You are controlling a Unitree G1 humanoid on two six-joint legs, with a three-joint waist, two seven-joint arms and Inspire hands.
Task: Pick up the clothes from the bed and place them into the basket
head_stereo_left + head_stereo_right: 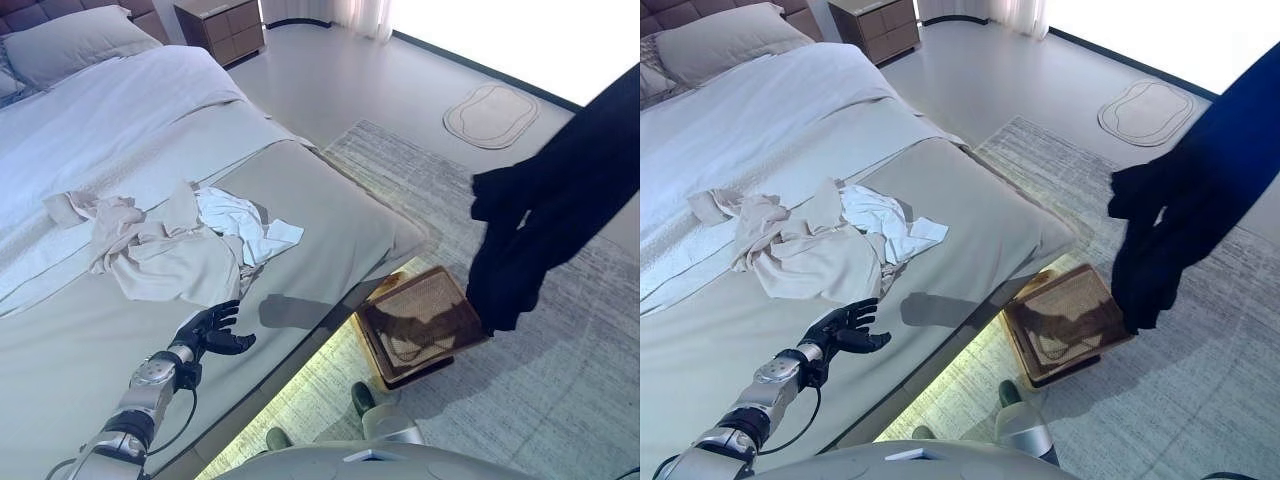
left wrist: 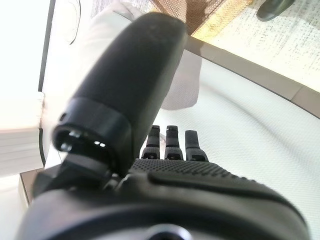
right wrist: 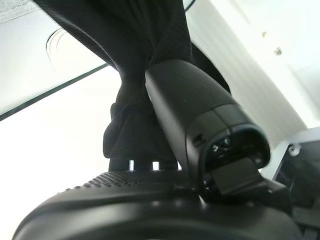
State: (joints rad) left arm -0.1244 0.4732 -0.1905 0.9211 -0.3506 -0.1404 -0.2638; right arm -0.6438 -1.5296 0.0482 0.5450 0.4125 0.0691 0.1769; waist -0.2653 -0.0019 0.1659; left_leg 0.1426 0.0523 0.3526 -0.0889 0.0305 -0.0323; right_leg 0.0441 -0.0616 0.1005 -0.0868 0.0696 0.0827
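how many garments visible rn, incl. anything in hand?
3 at least. Black garment hangs from the right robot hand above the basket. Beige clothes and a white garment lie bunched together on the bed; the pile may hide more.

The bed (image 1: 330, 220) wears a beige cover with a pale sheet folded back toward the grey pillow (image 1: 75, 42) at its head. A rumpled heap of beige and white clothes (image 1: 180, 245) lies on the cover near its middle. On the floor (image 1: 330, 80) beside the bed lies a grey rug (image 1: 560, 370), and a brown woven basket (image 1: 420, 322) sits on that rug close to the bed's edge.
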